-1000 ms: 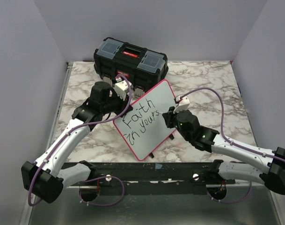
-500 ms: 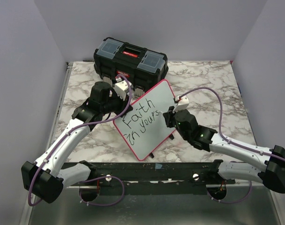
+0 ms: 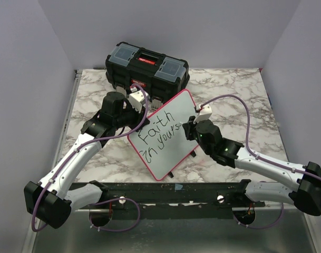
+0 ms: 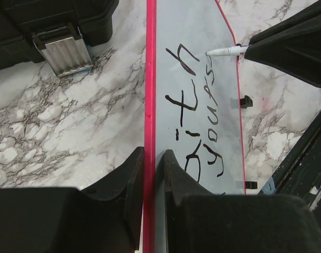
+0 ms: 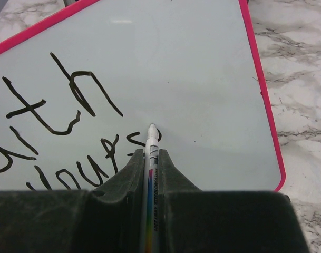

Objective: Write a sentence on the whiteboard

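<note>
Two end effectors, both engaged at one whiteboard [image 3: 165, 138].

1. Whiteboard: glossy white, thin red rim, rounded corners, small black feet. It stands on the marble-patterned counter [image 3: 229, 89], turned diagonally in the top view.
2. Lettering [image 3: 159, 136]: black marker strokes on the whiteboard's face, reading "Faith" on the first line and "in yours" and the start of another letter on the second. The rest of the face is blank.
3. Left end effector [image 4: 151, 158]: at the whiteboard's upper-left edge, both fingers closed tight on the red rim, one on each side of it.
4. Right end effector [image 5: 151, 154]: at the whiteboard's right side, fingers closed narrowly on a white marker [image 5: 151, 139]. The tip meets the whiteboard's face just past the "s", on the next letter, already begun.
5. Toolbox [image 3: 147, 68]: black with grey lid panels and red labels, lid closed, on the counter just behind the whiteboard's upper edge.
</note>
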